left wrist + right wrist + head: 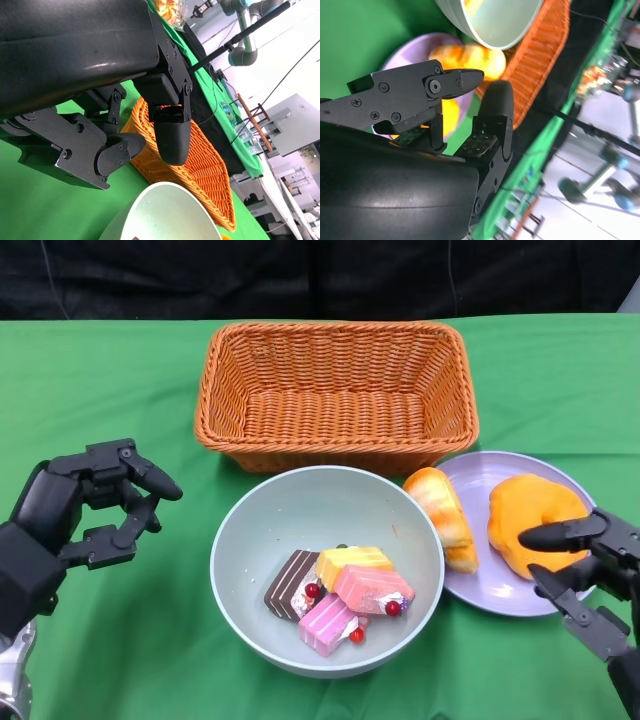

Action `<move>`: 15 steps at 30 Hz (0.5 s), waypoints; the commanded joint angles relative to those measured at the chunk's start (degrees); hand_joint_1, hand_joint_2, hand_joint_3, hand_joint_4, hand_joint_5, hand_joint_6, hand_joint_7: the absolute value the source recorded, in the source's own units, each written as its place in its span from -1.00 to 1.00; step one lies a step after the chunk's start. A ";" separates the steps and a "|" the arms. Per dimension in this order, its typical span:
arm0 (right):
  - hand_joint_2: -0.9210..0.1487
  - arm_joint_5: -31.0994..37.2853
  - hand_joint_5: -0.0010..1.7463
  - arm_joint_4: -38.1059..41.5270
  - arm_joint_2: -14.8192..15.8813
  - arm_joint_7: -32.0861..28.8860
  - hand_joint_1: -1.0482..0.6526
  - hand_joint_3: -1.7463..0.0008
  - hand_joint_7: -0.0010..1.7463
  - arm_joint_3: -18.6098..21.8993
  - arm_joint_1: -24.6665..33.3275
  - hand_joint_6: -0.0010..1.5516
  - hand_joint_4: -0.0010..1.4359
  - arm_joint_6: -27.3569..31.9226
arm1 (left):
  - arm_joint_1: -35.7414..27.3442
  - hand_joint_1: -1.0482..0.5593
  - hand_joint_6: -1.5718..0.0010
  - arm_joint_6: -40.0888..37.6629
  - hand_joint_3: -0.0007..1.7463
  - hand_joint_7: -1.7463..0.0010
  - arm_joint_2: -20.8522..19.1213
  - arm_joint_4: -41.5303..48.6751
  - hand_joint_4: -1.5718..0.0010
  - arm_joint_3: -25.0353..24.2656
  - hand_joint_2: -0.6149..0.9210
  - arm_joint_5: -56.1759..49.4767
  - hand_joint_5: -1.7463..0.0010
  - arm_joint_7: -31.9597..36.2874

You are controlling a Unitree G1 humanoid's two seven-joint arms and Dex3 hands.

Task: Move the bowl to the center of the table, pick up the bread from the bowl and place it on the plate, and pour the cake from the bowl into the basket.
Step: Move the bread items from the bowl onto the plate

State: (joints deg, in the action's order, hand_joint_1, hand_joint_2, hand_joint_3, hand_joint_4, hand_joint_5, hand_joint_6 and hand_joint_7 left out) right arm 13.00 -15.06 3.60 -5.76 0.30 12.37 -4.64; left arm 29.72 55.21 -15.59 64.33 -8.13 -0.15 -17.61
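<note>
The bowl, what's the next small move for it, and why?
Probably bring the left hand in to grip the bowl at its near rim. Both breads already lie on the plate, only cake pieces remain, the basket stands empty behind, and both hands hold nothing.

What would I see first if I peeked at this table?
Probably the colourful little cake pieces inside the pale green round bowl in the middle of the green table. Behind it sits a big orange woven basket with nothing in it, and to the right a purple plate carries two golden bread pieces.
</note>
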 commanded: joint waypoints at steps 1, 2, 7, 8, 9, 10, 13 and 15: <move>-1.00 1.07 -0.29 -0.67 1.39 1.22 -0.02 0.92 -0.73 0.08 -1.31 -0.17 -0.19 3.00 | -0.33 0.30 -0.10 0.10 0.02 -0.15 -1.13 -0.54 -0.07 0.05 0.62 -0.09 -0.50 0.75; -1.00 1.85 -0.37 -0.97 1.65 1.56 -0.09 0.93 -0.79 -0.12 -1.59 -0.20 -0.22 4.33 | -0.35 0.30 -0.10 0.13 0.01 -0.15 -1.09 -0.57 -0.07 0.07 0.62 -0.06 -0.50 0.71; -1.00 5.70 -0.59 -0.24 3.52 3.33 -0.33 0.92 -0.97 -1.78 -4.62 -0.36 -0.33 9.36 | -0.38 0.31 -0.10 0.36 0.01 -0.15 -0.96 -0.52 -0.08 0.20 0.63 0.08 -0.51 0.49; -1.00 6.74 -0.62 0.19 3.95 3.64 -0.37 0.91 -0.98 -2.24 -5.53 -0.39 -0.36 10.40 | -0.40 0.31 -0.09 0.54 0.01 -0.15 -0.96 -0.49 -0.08 0.25 0.63 0.05 -0.51 0.53; -1.00 7.48 -0.65 0.31 4.10 3.90 -0.40 0.91 -0.99 -2.59 -6.21 -0.41 -0.38 11.54 | -0.41 0.31 -0.10 0.66 0.01 -0.15 -0.96 -0.44 -0.08 0.26 0.63 0.10 -0.51 0.50; -1.00 7.94 -0.66 0.33 4.21 4.07 -0.41 0.91 -0.99 -2.85 -6.67 -0.43 -0.40 12.41 | -0.41 0.31 -0.10 0.73 0.01 -0.15 -0.96 -0.41 -0.07 0.29 0.63 0.13 -0.51 0.51; -1.00 9.99 -0.71 1.32 4.51 4.57 -0.47 0.90 -1.00 -4.02 -9.16 -0.47 -0.42 15.78 | -0.52 0.30 -0.09 0.43 0.01 -0.15 -1.00 -0.56 -0.07 0.50 0.63 -0.20 -0.50 1.07; -1.00 11.43 -0.73 2.00 4.86 4.83 -0.52 0.88 -1.00 -4.83 -10.45 -0.51 -0.40 17.46 | -0.56 0.31 -0.09 0.28 0.01 -0.15 -0.95 -0.66 -0.07 0.56 0.64 -0.14 -0.50 1.02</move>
State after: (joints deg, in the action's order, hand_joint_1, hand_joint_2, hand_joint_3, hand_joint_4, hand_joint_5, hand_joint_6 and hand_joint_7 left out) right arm 23.56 -13.58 7.38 -1.37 -4.36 2.68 11.66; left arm 29.69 55.35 -15.60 64.19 -7.48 -0.15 -17.46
